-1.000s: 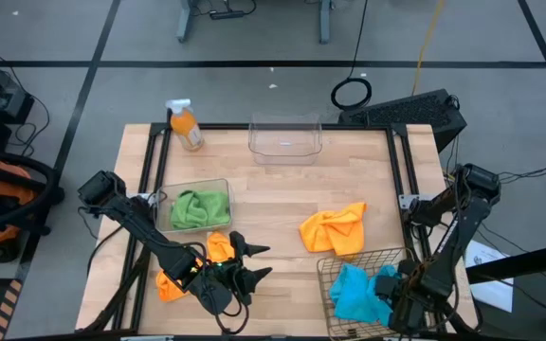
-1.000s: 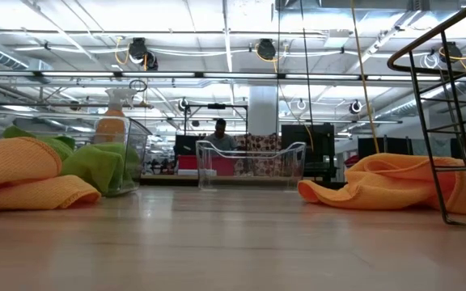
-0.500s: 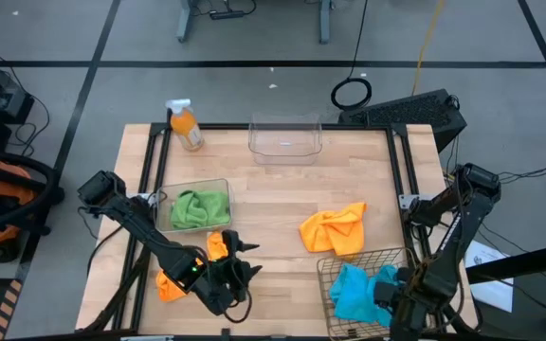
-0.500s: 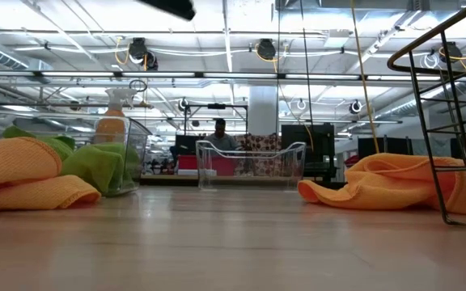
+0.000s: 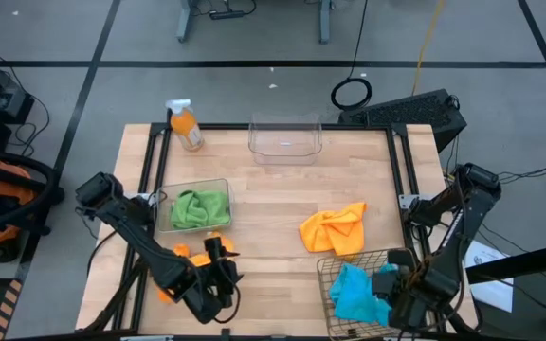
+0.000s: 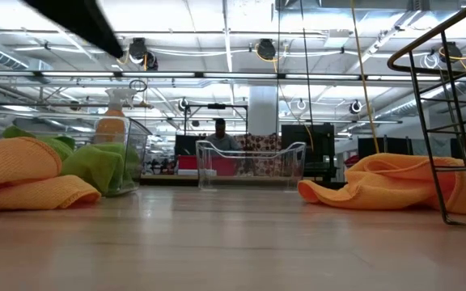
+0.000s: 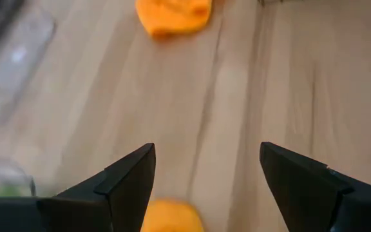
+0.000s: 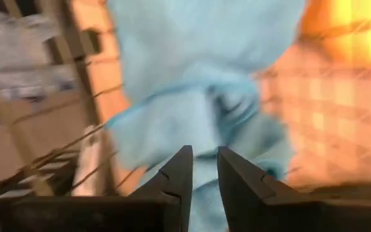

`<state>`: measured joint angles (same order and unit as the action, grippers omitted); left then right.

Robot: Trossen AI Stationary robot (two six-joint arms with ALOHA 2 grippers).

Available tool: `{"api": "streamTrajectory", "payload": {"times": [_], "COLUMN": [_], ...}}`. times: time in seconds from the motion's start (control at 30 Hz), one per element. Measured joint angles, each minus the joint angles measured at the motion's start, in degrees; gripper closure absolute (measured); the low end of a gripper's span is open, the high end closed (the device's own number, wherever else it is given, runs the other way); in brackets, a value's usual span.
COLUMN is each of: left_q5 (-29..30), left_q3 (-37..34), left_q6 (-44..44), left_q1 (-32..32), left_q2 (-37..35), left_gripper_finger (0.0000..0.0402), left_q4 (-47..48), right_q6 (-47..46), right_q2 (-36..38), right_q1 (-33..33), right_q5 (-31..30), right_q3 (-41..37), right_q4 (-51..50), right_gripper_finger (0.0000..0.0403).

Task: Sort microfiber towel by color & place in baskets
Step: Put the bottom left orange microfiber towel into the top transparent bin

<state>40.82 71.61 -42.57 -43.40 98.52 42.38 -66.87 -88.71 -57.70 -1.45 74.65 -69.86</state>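
Observation:
My left gripper (image 5: 218,252) (image 7: 206,148) hovers open over the table's near left part. One orange towel (image 5: 167,287) (image 7: 171,216) lies beneath it, mostly hidden by the arm. A second orange towel (image 5: 334,230) (image 7: 172,14) lies crumpled on the wood at mid right. A green towel fills a clear tub (image 5: 224,185). Blue towels (image 5: 353,293) (image 8: 192,84) lie in the wire-mesh basket (image 5: 322,268). My right gripper (image 5: 388,281) (image 8: 203,169) sits at the basket's right side, its fingers almost together with nothing between them. My right gripper holds nothing and hovers above a blue towel (image 8: 203,193) in the basket. The towel lies on the basket floor; how many layers it has cannot be told.
An empty clear tub (image 5: 285,138) (image 6: 249,164) stands at the far edge, an orange spray bottle (image 5: 187,127) at the far left corner. Bare wood lies between the tubs and the middle orange towel. Black rails (image 5: 401,170) run along the table's sides.
My left gripper still points toward the table's right, now tilted more steeply down, and has moved left over the near orange towel, staying open. Its arm has come into the low view's upper left. The towels have kept their places.

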Motion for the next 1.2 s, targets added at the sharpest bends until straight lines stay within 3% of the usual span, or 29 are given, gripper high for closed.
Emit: {"api": "streamTrajectory", "payload": {"times": [0.23,0.33,0.7,0.87,1.0,1.2], "left_q5": [-9.38,-11.51,-16.34,-18.61,-20.91,-20.11], "left_q3": [0.0,-0.13,-9.29,-14.76,-19.96,-23.61], "left_q6": [-21.3,-28.27,-40.39,-40.48,-39.46,-38.53], "left_q1": [-3.53,-6.09,-14.17,-14.68,-13.64,-13.11], "left_q2": [0.0,0.0,0.11,0.11,-0.05,-0.32], "left_gripper_finger": [0.0116,0.0116,0.0116,0.0119,0.0156,0.0272], "left_q4": [15.89,19.22,15.34,8.84,2.03,-3.6], "right_q6": [13.3,18.14,24.74,26.36,28.18,32.26], "right_q2": [0.0,0.0,0.0,0.0,0.0,0.0], "right_q1": [1.92,2.49,4.73,5.47,6.17,7.29], "right_q5": [-18.01,-22.24,-24.13,-24.11,-24.11,-24.1], "right_q3": [-0.02,-0.02,-0.02,-0.02,-0.02,-0.02], "right_q4": [3.14,5.88,8.98,9.29,10.74,15.14], "right_gripper_finger": [0.0339,0.0339,0.0339,0.0339,0.0339,0.0339]}}
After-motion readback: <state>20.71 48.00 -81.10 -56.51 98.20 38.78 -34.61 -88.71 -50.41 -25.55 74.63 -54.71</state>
